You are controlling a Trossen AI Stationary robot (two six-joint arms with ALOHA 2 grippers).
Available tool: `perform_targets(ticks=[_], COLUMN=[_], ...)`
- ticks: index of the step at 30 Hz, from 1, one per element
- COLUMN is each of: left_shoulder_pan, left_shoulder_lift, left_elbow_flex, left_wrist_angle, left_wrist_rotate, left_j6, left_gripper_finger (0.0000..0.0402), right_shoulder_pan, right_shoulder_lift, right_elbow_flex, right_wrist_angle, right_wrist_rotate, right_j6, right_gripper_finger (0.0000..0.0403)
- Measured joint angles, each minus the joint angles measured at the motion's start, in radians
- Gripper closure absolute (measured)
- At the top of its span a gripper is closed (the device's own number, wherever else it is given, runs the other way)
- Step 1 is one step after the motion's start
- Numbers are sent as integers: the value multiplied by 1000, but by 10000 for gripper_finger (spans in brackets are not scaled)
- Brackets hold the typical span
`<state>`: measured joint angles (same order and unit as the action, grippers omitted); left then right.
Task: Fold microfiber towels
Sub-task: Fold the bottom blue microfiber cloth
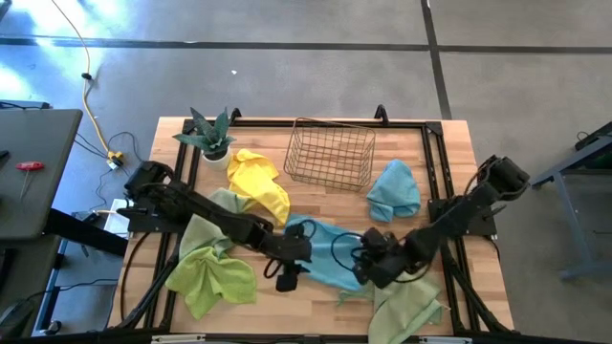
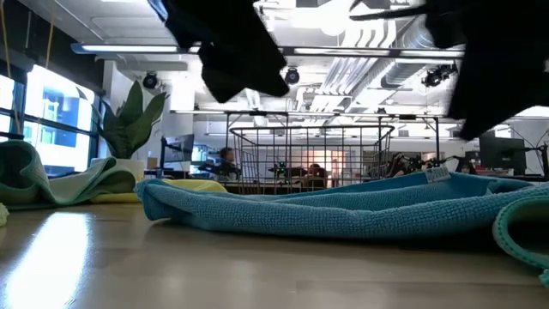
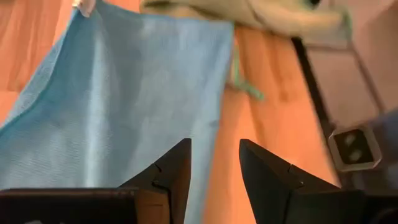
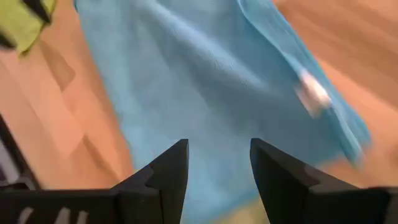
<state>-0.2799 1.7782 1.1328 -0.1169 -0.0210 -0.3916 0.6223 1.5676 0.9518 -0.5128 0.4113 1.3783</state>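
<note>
My left gripper and right gripper, both parted and empty, hide the blue towel's left and right ends near the table's front edge.

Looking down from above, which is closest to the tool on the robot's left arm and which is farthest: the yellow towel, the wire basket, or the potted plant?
Measured from the left tool, near the front middle of the table:
1. Yellow towel, behind it, slightly left.
2. Wire basket, at the back centre.
3. Potted plant, back left corner.
</note>
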Motion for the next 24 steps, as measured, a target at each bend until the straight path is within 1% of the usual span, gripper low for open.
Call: perform_targets(ticks=[4,7,10,13,17,19,21,24], left_shoulder_pan=[-52,-94,-132,-164,-186,-186,-186,-186], left_shoulder_lift=[0,0,0,0,0,0,0,0], left_elbow_flex=[0,0,0,-1,-1,-1,-1,-1], left_wrist_angle=[-12,-26,-26,-41,-63,-71,-80,-90], left_wrist_rotate=[-5,-48,-91,-117,-134,-145,-149,-148], left_j6=[-132,-209,-266,-309,-341,-350,-357,-364], left_gripper_finger=[275,275,275,275,275,275,275,275], right_shoulder_pan=[-82,-139,-194,-245,-294,-311,-332,-365], right_shoulder_lift=[49,80,98,110,132,150,171,209], right_elbow_flex=[0,0,0,0,-1,0,0,-1], right_wrist_angle=[55,109,140,192,345,414,446,482], right_wrist_rotate=[-2,-1,1,-7,-98,-110,-120,-180], right_j6=[-178,-312,-396,-454,-531,-566,-583,-585], right_gripper_finger=[238,238,238,238,238,238,238,238])
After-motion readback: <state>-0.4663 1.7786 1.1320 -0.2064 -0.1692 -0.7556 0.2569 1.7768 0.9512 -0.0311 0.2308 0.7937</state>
